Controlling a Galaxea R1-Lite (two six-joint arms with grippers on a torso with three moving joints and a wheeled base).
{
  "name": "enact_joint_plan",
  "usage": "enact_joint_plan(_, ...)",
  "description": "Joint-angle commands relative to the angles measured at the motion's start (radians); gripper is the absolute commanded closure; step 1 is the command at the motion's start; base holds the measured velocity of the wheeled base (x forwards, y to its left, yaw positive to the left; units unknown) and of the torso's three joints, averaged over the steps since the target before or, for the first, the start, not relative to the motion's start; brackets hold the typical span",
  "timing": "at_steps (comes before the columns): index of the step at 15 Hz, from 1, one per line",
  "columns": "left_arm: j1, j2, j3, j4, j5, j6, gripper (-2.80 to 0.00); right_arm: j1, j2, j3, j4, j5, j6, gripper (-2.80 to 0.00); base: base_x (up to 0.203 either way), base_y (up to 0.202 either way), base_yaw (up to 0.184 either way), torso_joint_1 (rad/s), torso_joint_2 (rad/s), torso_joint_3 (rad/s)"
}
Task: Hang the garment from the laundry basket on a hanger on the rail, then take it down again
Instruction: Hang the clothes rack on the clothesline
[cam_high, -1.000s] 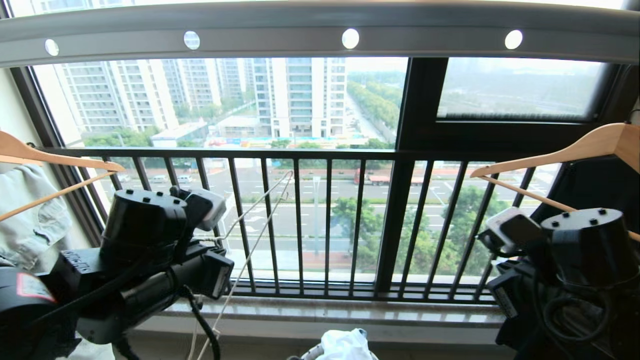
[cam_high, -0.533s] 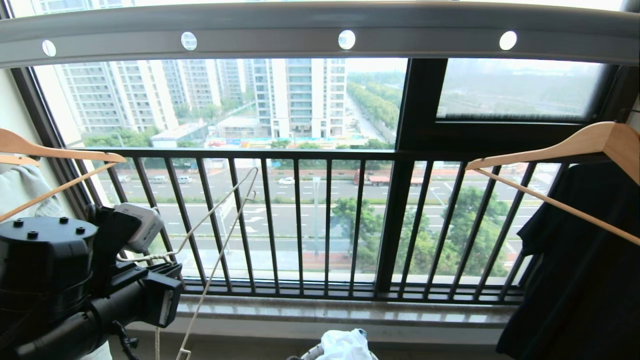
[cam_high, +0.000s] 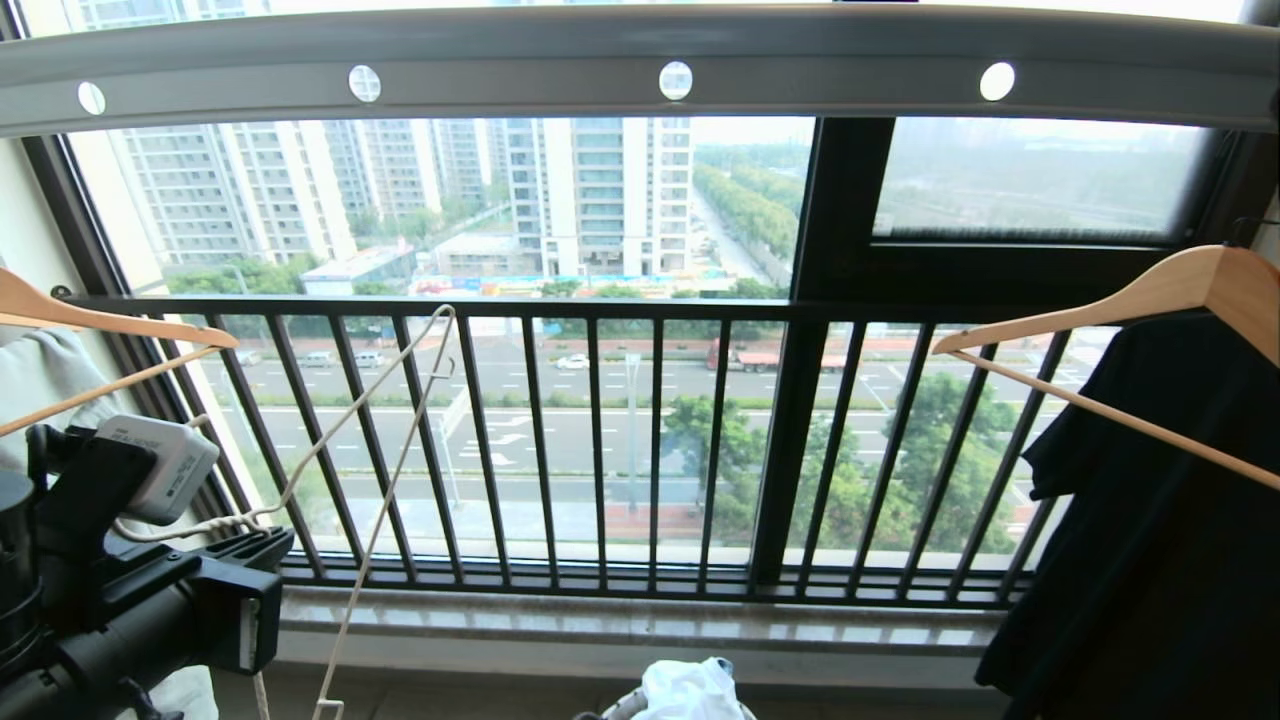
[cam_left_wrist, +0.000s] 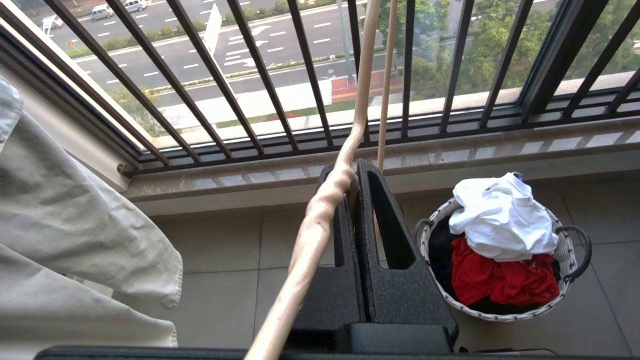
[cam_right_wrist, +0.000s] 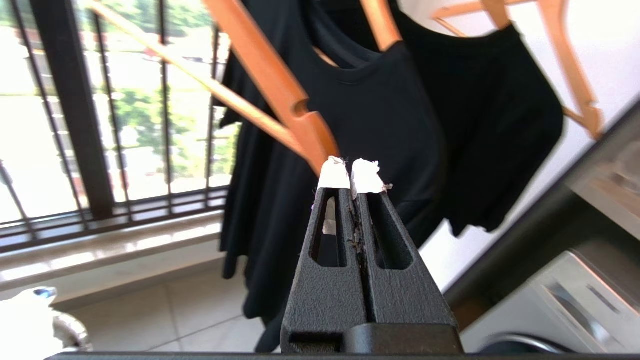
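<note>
Head view. The rail (cam_high: 640, 60), a wide grey bar with round holes, runs across the top of the window. The left gripper (cam_high: 235, 545) sits low at the left edge, clamped on the twisted neck of the hanger (cam_high: 395, 450), whose thin cream wire slants up across the black window railing (cam_high: 600, 440). Wooden hangers (cam_high: 1120, 300) show at both sides; a black shirt (cam_high: 1160, 520) hangs at the right. A scrap of the garment (cam_high: 690, 690) shows at the bottom edge.

Left wrist view. The left gripper (cam_left_wrist: 352, 172) has its jaws pressed together on the hanger (cam_left_wrist: 320, 215) at the twisted part of the wire. The laundry basket (cam_left_wrist: 567, 287) stands on the tiled floor below the sill, well apart from the gripper; the garment (cam_left_wrist: 500, 220) lies crumpled on top, over a red garment (cam_left_wrist: 500, 280). A pale sleeve (cam_left_wrist: 75, 225) hangs alongside.

Right wrist view. The right gripper (cam_right_wrist: 353, 175) is clenched with nothing between its taped tips, in front of the black shirt (cam_right_wrist: 400, 125) on a wooden hanger (cam_right_wrist: 270, 85).
</note>
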Motion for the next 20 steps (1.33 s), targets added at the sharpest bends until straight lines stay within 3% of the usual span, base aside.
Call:
enact_joint_plan(1, -0.001, -0.049, 0.002, 0.002, 0.001, 0.006, 0.00, 0.026, -0.087, 0.022, 0.047, 0.104, 0.016, 0.00, 0.000, 0.000, 0.000, 0.000, 0.00, 0.000)
enact_joint_plan(4, -0.001, -0.065, 0.021, 0.005, 0.000, 0.022, 0.00, 0.062, -0.216, 0.118, 0.057, 0.230, 0.103, 0.00, 0.000, 0.000, 0.000, 0.000, 0.00, 0.000)
enact_joint_plan(8, -0.001, -0.067, 0.022, 0.001, -0.001, 0.074, 0.00, 0.080, -0.405, 0.363, 0.026, 0.393, 0.161, 0.00, 0.000, 0.000, 0.000, 0.000, 0.00, 0.000)
enact_joint_plan(13, -0.002, -0.061, 0.002, 0.001, -0.010, 0.102, 0.00, 0.083, -0.417, 0.651, -0.307, 0.454, 0.129, 0.00, 0.000, 0.000, 0.000, 0.000, 0.00, 0.000)
enact_joint_plan(18, -0.004, -0.038, -0.040, 0.001, -0.013, 0.123, 0.00, 0.083, -0.418, 0.674, -0.332, 0.481, 0.133, 0.00, 0.000, 0.000, 0.000, 0.000, 0.00, 0.000)
enact_joint_plan(19, -0.004, -0.018, -0.074, 0.001, -0.044, 0.113, 0.00, 0.083, -0.418, 0.674, -0.333, 0.480, 0.164, 0.00, 0.000, 0.000, 0.000, 0.000, 0.00, 0.000)
enact_joint_plan(20, -0.003, -0.001, -0.099, 0.002, -0.125, 0.085, 0.00, 0.083, -0.418, 0.674, -0.334, 0.480, 0.175, 0.00, 0.000, 0.000, 0.000, 0.000, 0.00, 0.000)
